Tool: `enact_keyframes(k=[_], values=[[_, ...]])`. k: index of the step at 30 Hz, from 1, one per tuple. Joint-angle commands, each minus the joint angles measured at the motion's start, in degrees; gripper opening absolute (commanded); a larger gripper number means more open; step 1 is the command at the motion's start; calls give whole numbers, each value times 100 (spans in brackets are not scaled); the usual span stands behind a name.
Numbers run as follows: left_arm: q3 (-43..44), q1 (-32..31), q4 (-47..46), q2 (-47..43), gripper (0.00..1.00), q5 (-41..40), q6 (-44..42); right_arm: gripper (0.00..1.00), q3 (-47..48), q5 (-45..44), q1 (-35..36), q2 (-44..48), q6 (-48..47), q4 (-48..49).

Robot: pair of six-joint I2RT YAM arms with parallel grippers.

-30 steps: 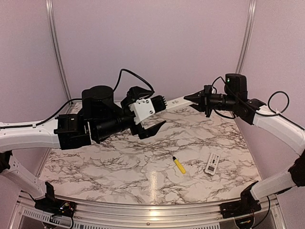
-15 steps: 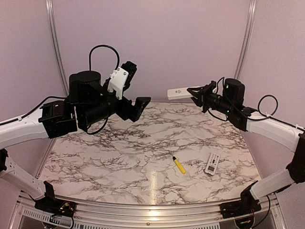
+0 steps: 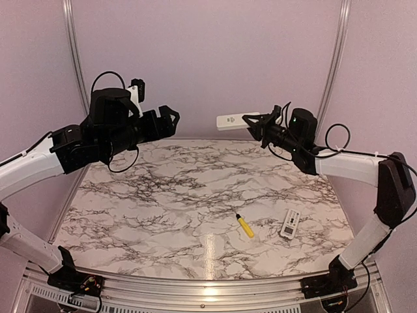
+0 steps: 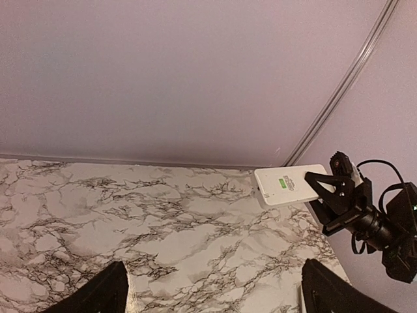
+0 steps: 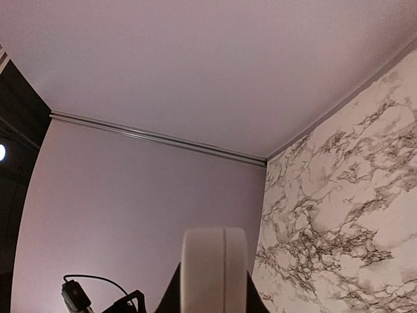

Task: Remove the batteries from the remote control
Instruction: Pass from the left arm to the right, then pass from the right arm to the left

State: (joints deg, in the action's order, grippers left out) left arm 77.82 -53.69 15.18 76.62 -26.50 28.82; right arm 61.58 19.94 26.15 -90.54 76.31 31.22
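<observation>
My right gripper (image 3: pixel 253 125) is shut on one end of the white remote control (image 3: pixel 229 122) and holds it level, high above the back of the marble table. The remote also shows in the left wrist view (image 4: pixel 288 186), with a green label on its facing side, and end-on in the right wrist view (image 5: pixel 214 267). My left gripper (image 3: pixel 171 117) is open and empty, raised at the back left, well apart from the remote. Its fingertips (image 4: pixel 107 293) show at the bottom of the left wrist view. No batteries are in view.
A yellow-handled screwdriver (image 3: pixel 245 225) lies on the marble table (image 3: pixel 163 215) right of centre. A small flat whitish-grey piece (image 3: pixel 290 223) lies to its right, near the right edge. Pink walls enclose the back and sides.
My left arm has swung up and to the left, away from the table's middle. My right gripper has carried the remote to the left.
</observation>
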Motion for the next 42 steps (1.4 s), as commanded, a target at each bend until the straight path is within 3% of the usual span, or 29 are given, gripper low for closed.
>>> enact_keyframes(k=[1,9,14,19,28,35,42], values=[[-440,327,-114,-374,97,616,537,0,260,157,143,102,-251,468],[-772,1232,-707,-546,97,3094,840,0,552,-42,204,156,-412,567],[-794,1646,-1000,-608,95,4090,1352,0,1087,-93,417,83,-924,158],[-1215,1802,-2063,-603,92,4703,1979,0,1059,-261,716,219,-960,232],[-1077,1889,-3132,-9,88,5706,2612,0,811,-623,1341,442,-1013,466],[-1044,1864,-4164,488,78,6108,3167,0,929,-452,1557,440,-956,491],[-827,1717,-4497,829,70,6224,3324,0,1040,-287,1696,429,-929,449]])
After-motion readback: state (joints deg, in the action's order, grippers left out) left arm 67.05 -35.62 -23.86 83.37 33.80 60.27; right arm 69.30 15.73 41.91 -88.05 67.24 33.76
